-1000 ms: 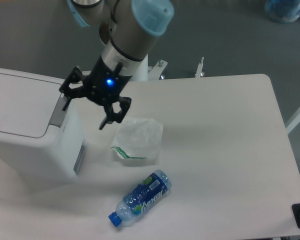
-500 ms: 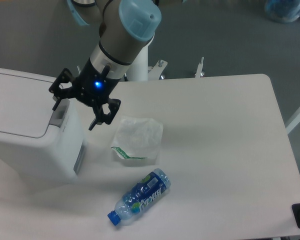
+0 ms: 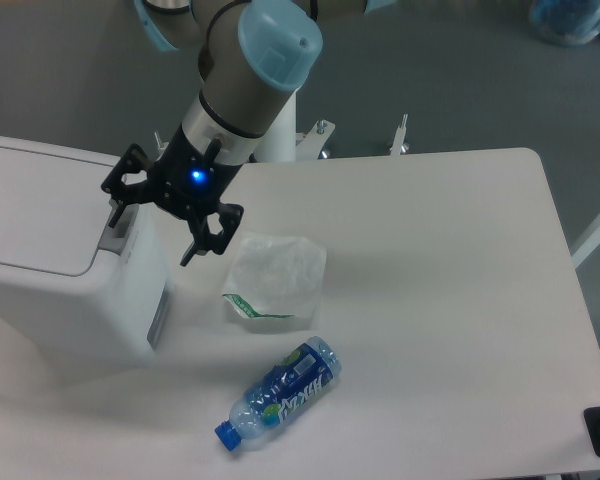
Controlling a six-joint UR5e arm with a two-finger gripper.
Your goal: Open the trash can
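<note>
Camera: arm angled down-left, jaws spread over trash can (image 3: 65,270) push tab (image 3: 120,225)

The trash can (image 3: 55,270), a large boxy white plastic bin with rounded corners, stands upright at the table's left edge, flat lid closed, grey push tab facing right.

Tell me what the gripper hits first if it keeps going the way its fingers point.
Probably the trash can: the open gripper points down-left over its grey push tab. One finger looks set to pass outside the bin; depth is unclear.
</note>
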